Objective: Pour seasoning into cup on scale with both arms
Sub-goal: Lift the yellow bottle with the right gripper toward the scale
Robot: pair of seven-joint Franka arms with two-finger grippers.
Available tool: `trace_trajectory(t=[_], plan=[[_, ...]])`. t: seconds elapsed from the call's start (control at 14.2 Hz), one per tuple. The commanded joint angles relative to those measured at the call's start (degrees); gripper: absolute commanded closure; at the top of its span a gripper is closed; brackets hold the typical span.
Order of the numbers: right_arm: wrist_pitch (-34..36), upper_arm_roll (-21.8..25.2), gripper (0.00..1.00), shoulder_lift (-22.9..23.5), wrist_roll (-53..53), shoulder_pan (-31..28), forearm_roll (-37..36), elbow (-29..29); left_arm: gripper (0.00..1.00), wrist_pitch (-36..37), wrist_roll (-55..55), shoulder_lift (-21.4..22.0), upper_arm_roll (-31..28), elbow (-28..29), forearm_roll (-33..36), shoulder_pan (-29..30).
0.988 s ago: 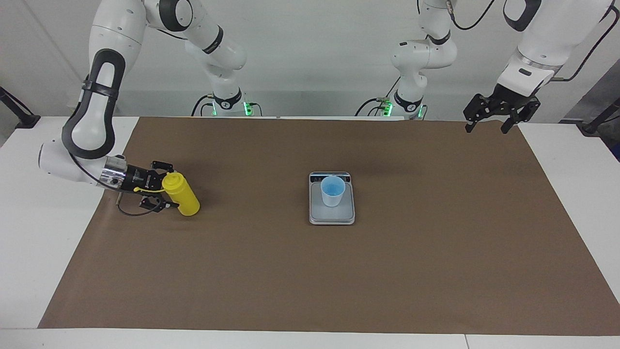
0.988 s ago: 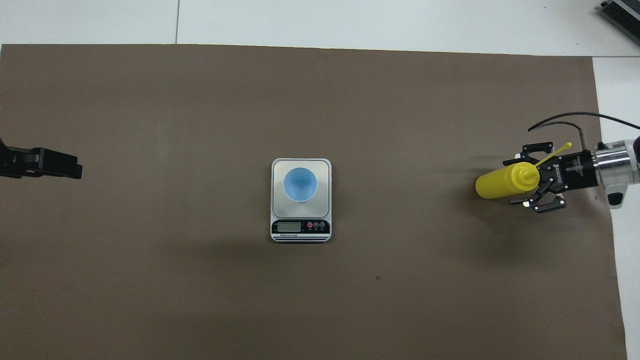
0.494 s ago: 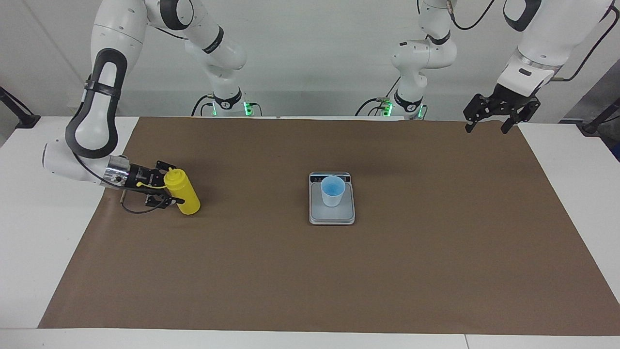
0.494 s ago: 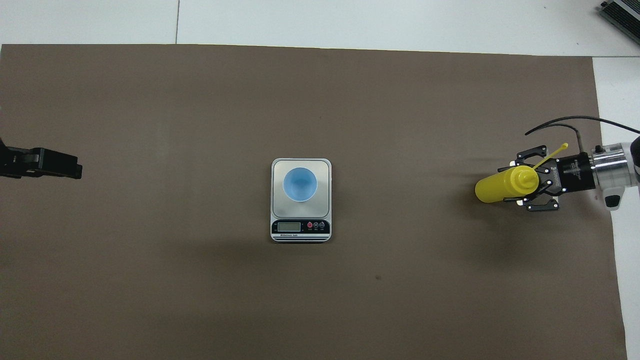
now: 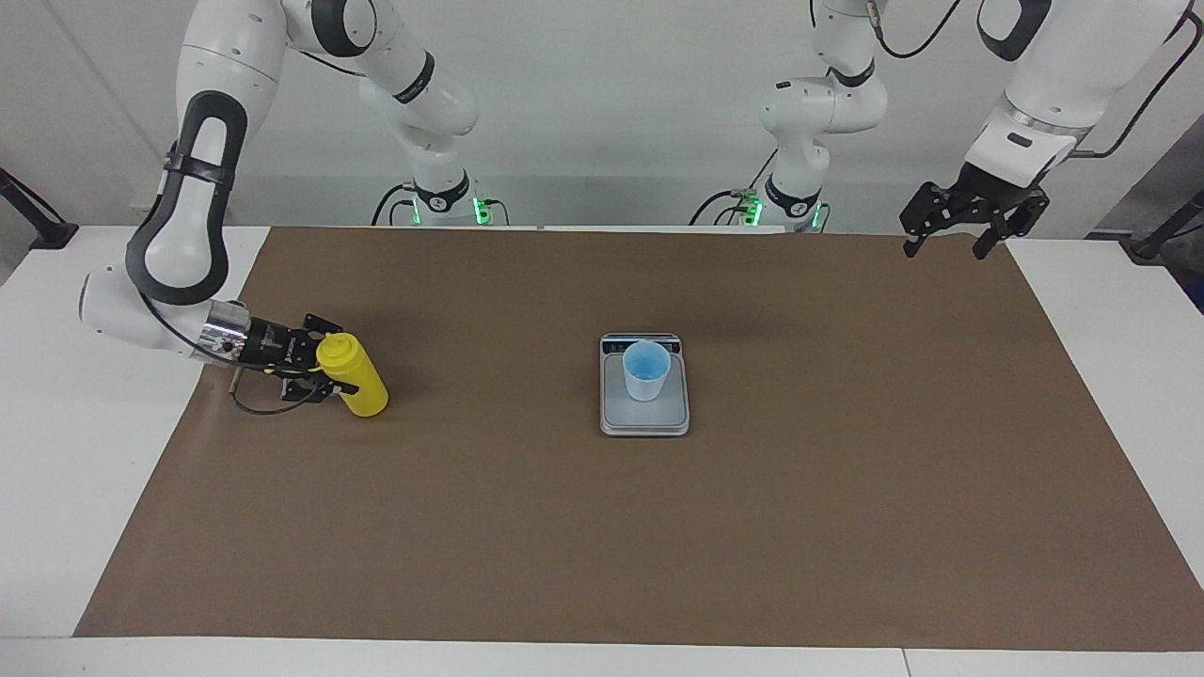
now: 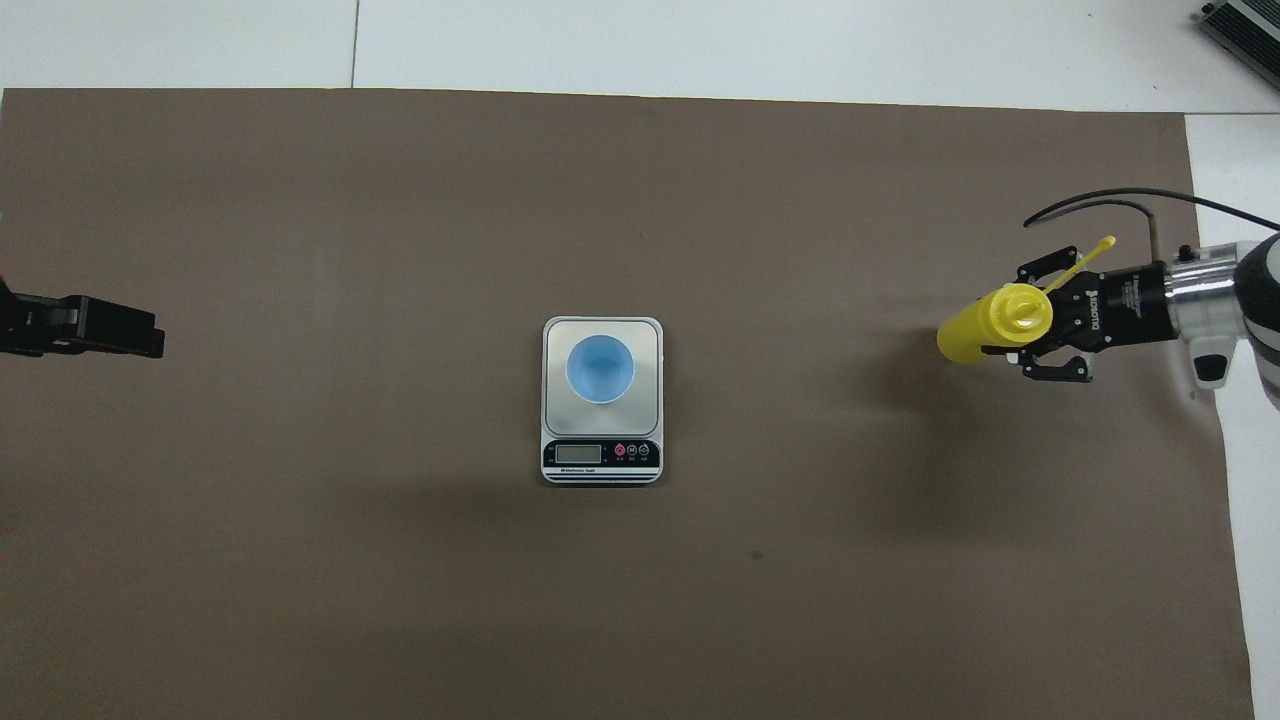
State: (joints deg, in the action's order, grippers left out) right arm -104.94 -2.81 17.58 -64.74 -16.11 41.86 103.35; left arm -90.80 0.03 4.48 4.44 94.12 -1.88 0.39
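You get both arms whole only in the facing view; the overhead view shows just the wrist and hand of the right arm and a black tip of the left gripper at the frame edge. Only the overhead view clearly shows you the scale's display strip and its buttons, on the end of the scale nearer the robots, and lets you look straight down into the cup.

Right gripper: its fingers are closed on the upper body of the seasoning bottle, just under the ribbed nozzle. The wrist lies nearly level, low over the brown mat at the right arm's end of the table. The bottle leans with its top toward the gripper; you cannot tell from either view whether its base rests on the mat. Its thin yellow cap strap trails back over the gripper body.

Left gripper: fingers spread wide, holding nothing, hanging over the mat's corner at the left arm's end; this arm waits.

The cup stands upright on the scale's weighing plate, well apart from both grippers and between them, at mid-table.

Count: two arms, two grippers, one bottle, one cup, one scale, one mat.
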Motion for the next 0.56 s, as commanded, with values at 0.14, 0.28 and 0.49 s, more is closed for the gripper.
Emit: trace_trajectory(t=[0.14,0.28,0.49], plan=[[-7.72,0.09,1.00,-2.82,-17.83,11.60,-6.49,-3.76,0.00,0.63,0.58,0.79,0.22,0.63,-0.84,0.84],[-11.32,-0.09,1.00,-2.47,-26.88,16.79,-13.00,-5.96,0.00,0.63,0.58,0.79,0.22,0.63,-0.84,0.84],[-17.82,-0.09,1.00,-2.03,-36.92,23.74,-22.49,-6.50,0.00,0.63,0.58,0.79,0.22,0.63,-0.84,0.84]])
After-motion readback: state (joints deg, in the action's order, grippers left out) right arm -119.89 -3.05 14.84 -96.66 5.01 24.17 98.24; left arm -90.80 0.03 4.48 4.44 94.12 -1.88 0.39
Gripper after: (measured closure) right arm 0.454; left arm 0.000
